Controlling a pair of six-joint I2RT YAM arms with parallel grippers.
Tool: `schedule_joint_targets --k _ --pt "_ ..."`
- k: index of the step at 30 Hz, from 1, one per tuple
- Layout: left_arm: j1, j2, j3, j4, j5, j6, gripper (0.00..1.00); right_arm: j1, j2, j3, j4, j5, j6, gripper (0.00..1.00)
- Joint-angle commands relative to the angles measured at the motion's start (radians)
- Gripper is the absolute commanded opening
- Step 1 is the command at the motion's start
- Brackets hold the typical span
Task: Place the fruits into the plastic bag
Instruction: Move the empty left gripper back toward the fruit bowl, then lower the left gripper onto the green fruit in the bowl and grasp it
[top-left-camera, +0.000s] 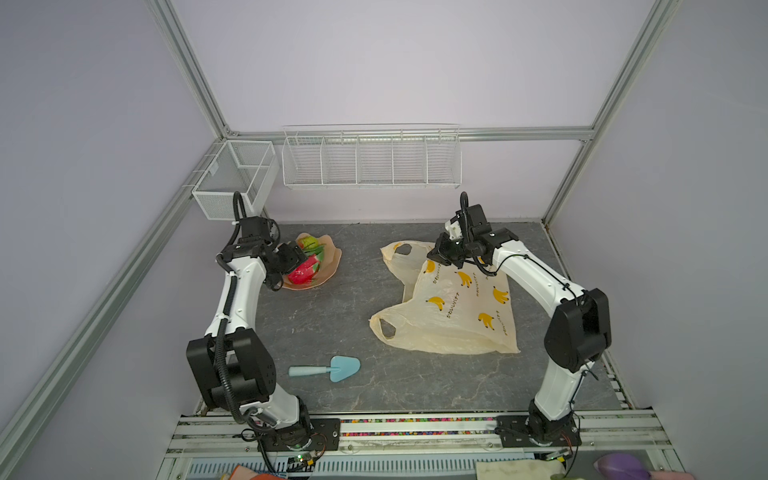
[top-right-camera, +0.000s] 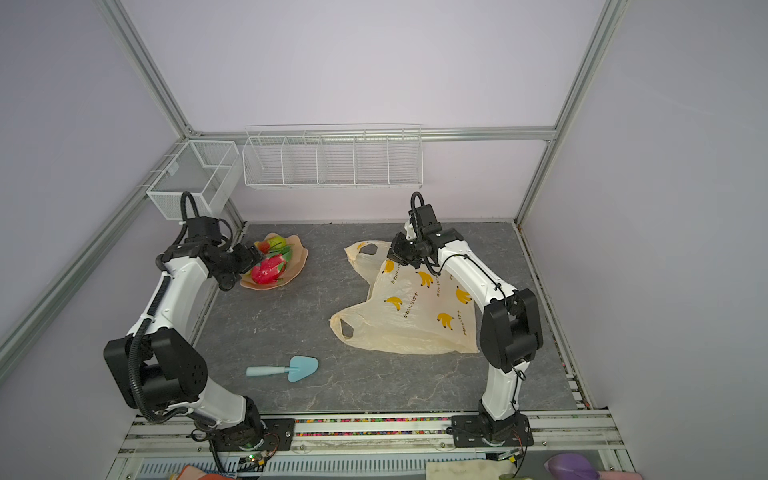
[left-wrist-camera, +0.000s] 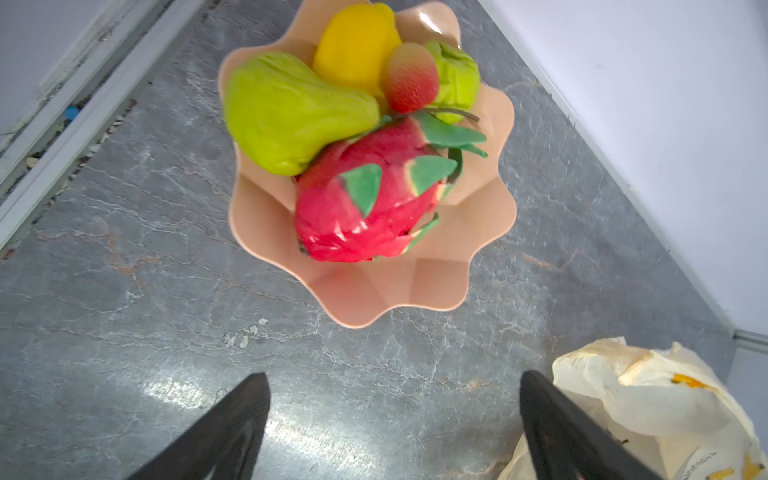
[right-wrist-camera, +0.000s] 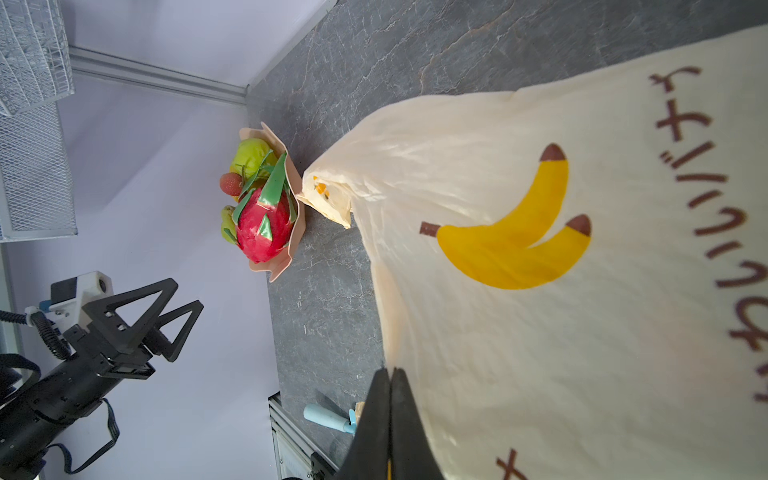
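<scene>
The fruits lie heaped in a peach scalloped dish (left-wrist-camera: 374, 291) at the back left: a red-pink dragon fruit (left-wrist-camera: 365, 203) in front, with a yellow-green pear (left-wrist-camera: 286, 112), a yellow piece (left-wrist-camera: 355, 45), a strawberry (left-wrist-camera: 409, 79) and a green piece (left-wrist-camera: 457, 79) behind it. My left gripper (left-wrist-camera: 395, 376) hangs open above the table just short of the dish, holding nothing. The plastic bag (top-left-camera: 457, 316), cream with banana prints, is at the right, its upper side held up off the table. My right gripper (right-wrist-camera: 391, 370) is shut on the bag's upper edge between its two handle loops. Both top views show the dragon fruit (top-right-camera: 270, 269).
A light blue spatula (top-left-camera: 328, 368) lies near the table's front, left of the bag. A white wire rack (top-left-camera: 372, 160) hangs on the back wall and a mesh basket (top-left-camera: 235, 176) on the left wall. The dish (top-left-camera: 328, 266) sits close to the left wall's frame.
</scene>
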Motion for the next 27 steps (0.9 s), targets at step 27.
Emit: schedule_joint_targets --k 27 --pt "0.235 0.228 0.016 0.196 0.261 -0.464 0.88 -0.016 -0.023 -0.055 0.023 0.004 -0.021 0.07"
